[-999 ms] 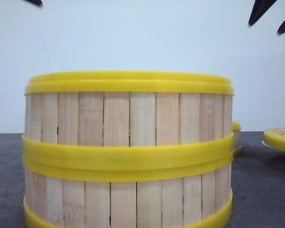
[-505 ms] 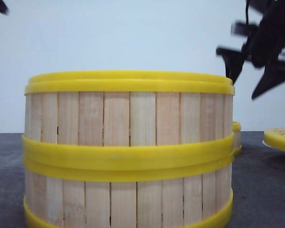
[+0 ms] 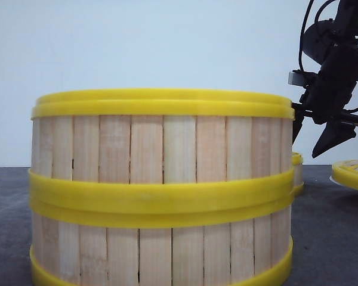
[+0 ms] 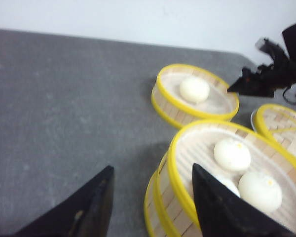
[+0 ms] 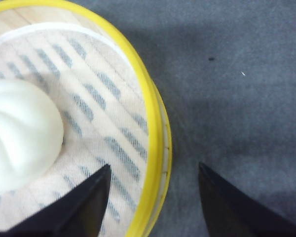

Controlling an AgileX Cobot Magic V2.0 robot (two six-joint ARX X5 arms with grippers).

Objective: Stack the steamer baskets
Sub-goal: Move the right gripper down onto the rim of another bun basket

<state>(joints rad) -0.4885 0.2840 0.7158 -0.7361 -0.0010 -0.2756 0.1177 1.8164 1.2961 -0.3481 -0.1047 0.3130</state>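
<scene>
Baskets first: two already stacked (image 3: 161, 190) stand upright, axis vertical, close before the front camera. My left gripper (image 4: 150, 202) hangs released beside them. My right gripper (image 3: 322, 134), high a second ago, has dropped with jaws spread astride the third basket's (image 5: 155, 148) rim, behind the stack: pickup comes next.

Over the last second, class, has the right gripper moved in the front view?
Yes. The right gripper has come down from the picture's top edge and now hangs, jaws apart, beside the top rim of the stacked steamer baskets, which stayed put.
</scene>
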